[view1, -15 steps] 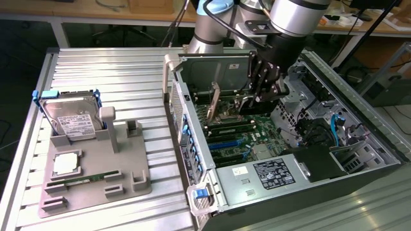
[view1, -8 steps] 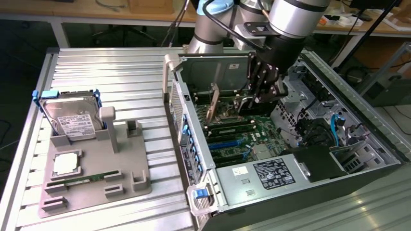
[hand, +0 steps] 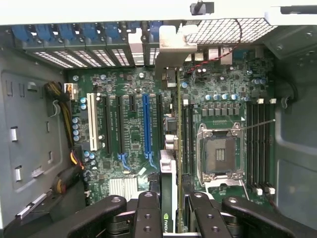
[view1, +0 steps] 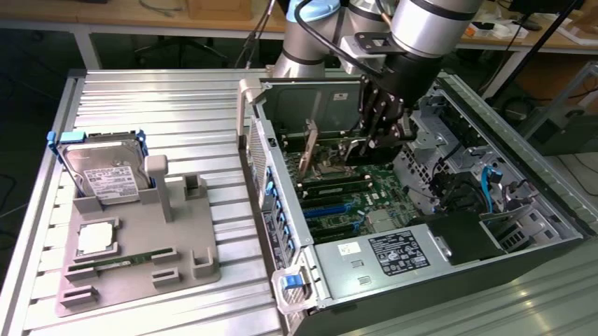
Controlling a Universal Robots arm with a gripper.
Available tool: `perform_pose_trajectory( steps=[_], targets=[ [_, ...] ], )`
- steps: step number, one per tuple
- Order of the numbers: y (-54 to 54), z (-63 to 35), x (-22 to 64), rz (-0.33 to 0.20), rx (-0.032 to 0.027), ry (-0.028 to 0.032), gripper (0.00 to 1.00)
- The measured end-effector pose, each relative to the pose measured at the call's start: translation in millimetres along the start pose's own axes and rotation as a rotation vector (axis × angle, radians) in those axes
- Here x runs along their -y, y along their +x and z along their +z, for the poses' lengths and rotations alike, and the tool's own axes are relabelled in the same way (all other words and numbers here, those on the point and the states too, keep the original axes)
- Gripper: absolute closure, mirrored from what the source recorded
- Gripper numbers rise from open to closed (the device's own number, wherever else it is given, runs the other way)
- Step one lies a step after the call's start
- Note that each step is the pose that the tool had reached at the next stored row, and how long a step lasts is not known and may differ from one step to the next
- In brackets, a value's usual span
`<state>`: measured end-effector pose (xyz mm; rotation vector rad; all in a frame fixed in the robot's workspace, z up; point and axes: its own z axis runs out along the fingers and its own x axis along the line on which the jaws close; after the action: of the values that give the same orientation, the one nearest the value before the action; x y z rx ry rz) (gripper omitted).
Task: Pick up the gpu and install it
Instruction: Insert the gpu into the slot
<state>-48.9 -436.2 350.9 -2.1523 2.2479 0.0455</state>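
Observation:
The gpu (hand: 171,163) shows edge-on in the wrist view as a thin dark card with a small green logo. It stands upright over the motherboard (hand: 124,134), between the blue slot (hand: 146,124) and the empty processor socket (hand: 218,153). Its silvery bracket (hand: 171,44) reaches the case's rear wall. My gripper (hand: 173,203) is shut on the card's near end, a black finger on each face. In the exterior view my gripper (view1: 374,147) reaches down into the open computer case (view1: 523,175) with the gpu (view1: 348,151) under its fingers. Whether the card sits in a slot I cannot tell.
On the exterior view's left, a grey holder (view1: 140,231) on the ribbed metal table carries a hard drive with blue rails (view1: 108,171), a square processor (view1: 96,238) and a green memory stick (view1: 122,260). Cables and drive cages crowd the case's far side.

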Motion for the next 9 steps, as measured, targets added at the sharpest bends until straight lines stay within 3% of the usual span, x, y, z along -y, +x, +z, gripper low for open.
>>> perform_pose_trajectory(
  steps=[2, 9],
  targets=[
    [0.0, 0.2, 0.0, 0.0, 0.0042, -0.0001, 0.73],
    [0.1, 1.9, 0.0, 0.0, 0.0042, -0.0003, 0.73]
  ],
)
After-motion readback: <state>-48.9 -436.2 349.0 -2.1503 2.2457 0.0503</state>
